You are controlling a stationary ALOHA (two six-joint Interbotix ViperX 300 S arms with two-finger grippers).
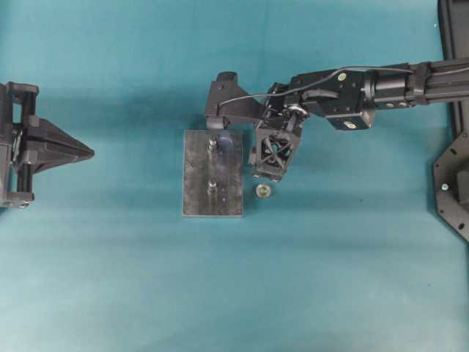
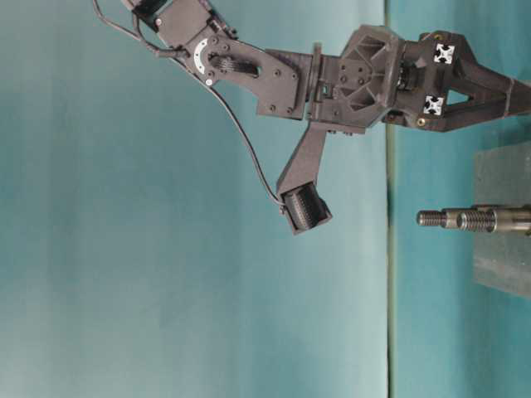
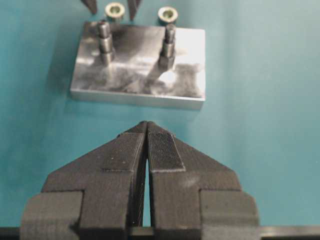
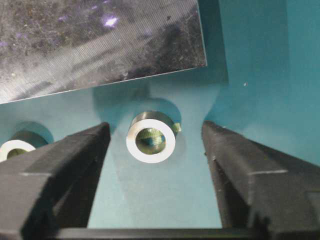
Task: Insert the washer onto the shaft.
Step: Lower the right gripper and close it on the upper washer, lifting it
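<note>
Right gripper (image 4: 155,150) spread, astride washer (image 4: 150,137): short silvery ring, flat on table (image 4: 260,60) just beside plate (image 4: 100,40); second washer (image 4: 15,148) cut off; left gripper (image 3: 146,131) pressed together

Open teal table (image 1: 352,279) surrounds the metal plate (image 1: 212,173), leaving wide passage on every side but the washers' side. Two upright shafts (image 3: 105,42) rise from the plate (well apart), while the second washer (image 4: 14,148) lies just beside the right gripper (image 4: 152,142).

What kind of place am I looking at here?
Probably a robotics lab test bench: a plain teal table, two robot arms, each with a claw, and a metal plate with upright shafts.
</note>
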